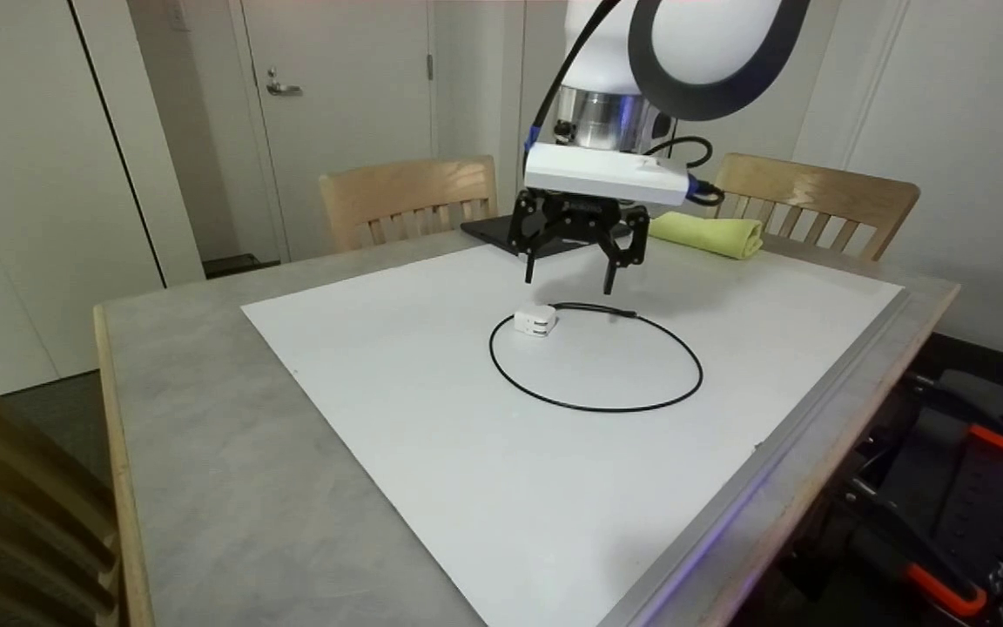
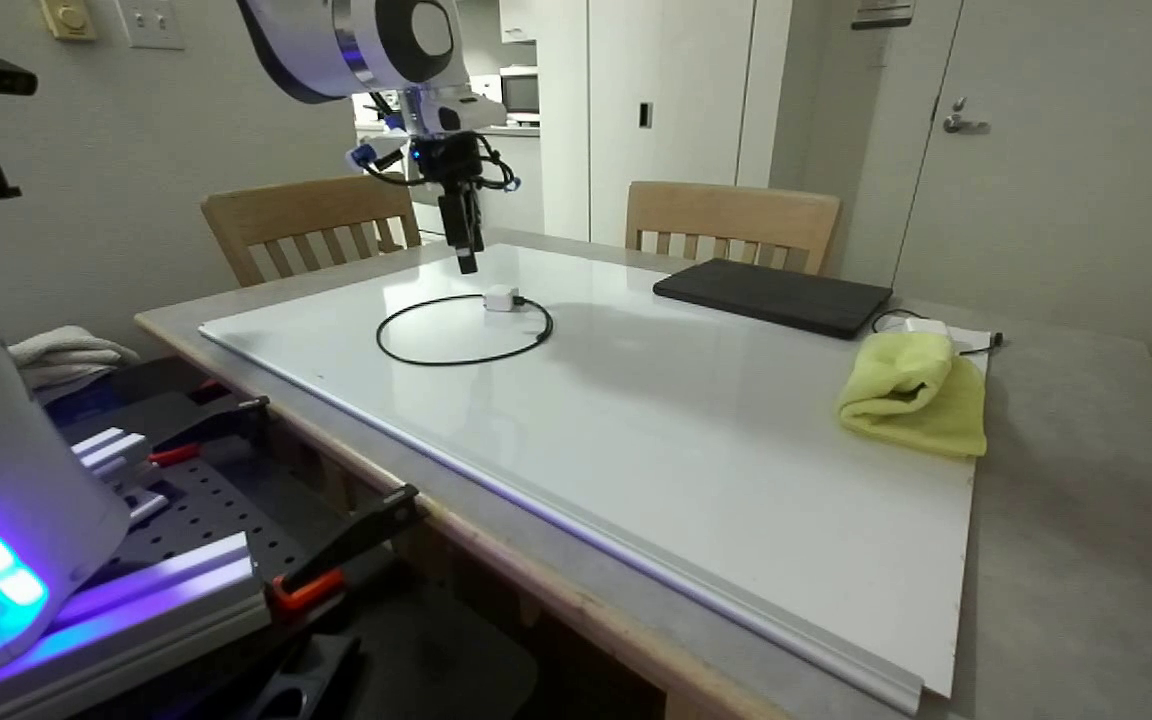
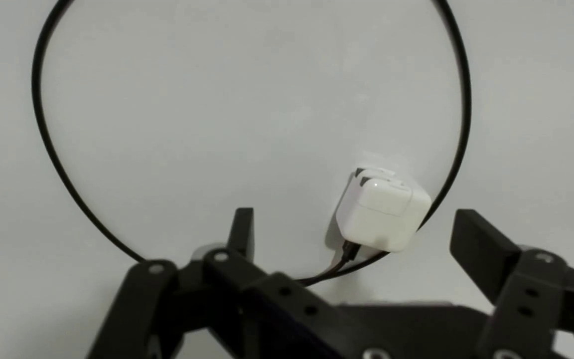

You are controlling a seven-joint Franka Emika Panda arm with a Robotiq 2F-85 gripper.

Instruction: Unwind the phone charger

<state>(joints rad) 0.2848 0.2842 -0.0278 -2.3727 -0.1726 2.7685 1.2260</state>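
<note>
The phone charger's thin black cable (image 1: 597, 409) lies in a wide loop on the white board; it also shows in an exterior view (image 2: 456, 362) and the wrist view (image 3: 466, 99). Its white plug block (image 1: 535, 320) sits on the loop, also in an exterior view (image 2: 500, 298). In the wrist view, the cable's connector enters the plug block (image 3: 384, 214), and the cable passes under or behind it. My gripper (image 1: 569, 286) is open and empty above the board near the plug. In the wrist view, the plug appears between the open fingers (image 3: 359, 232); part of the cable is hidden behind them.
A flat black pad (image 2: 774, 296) lies at the board's edge. A yellow-green cloth (image 2: 916, 400) lies near it, with another white block (image 2: 926, 326) and black cable behind. A metal rail (image 2: 636, 560) runs along the white board (image 2: 736, 480). Wooden chairs (image 1: 414, 200) stand around the table.
</note>
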